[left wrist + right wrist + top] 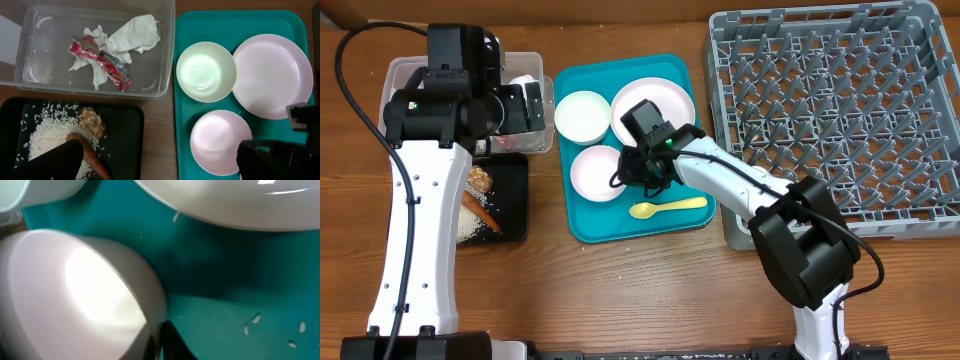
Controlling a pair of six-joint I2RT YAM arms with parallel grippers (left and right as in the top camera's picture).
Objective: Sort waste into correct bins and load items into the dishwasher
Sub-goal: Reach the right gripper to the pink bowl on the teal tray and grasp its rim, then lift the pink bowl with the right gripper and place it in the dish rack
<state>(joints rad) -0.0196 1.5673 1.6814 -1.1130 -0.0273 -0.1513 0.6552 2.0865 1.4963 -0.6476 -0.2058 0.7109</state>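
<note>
Left gripper: it hangs over the right end of the clear tub, upper left of the overhead view; one dark finger shows at the lower left of its own wrist view; it is open
Clear tub: upper left on the table, just above the black tray
Red-and-white wrapper: inside the clear tub, crumpled, near the middle
White paper: inside the clear tub too, touching the wrapper on its right side
Black tray: lower left, just beside the teal tray
Rice: a white heap in the black tray
Brown lump: in the black tray, at the right edge of the rice
Orange stick: in the black tray, below the lump
Teal tray: in the middle; it holds two bowls, a plate and a spoon
Green-white bowl: upper left of the teal tray, standing upright
Pink bowl: below the green-white bowl
Right gripper: at the right rim of the pink bowl; one dark finger sits just beside the bowl's outer wall; it pinches the rim
Plate: upper right of the teal tray
Yellow spoon: lying flat near the bottom edge of the teal tray
Grey rack: far right, beside the teal tray
</note>
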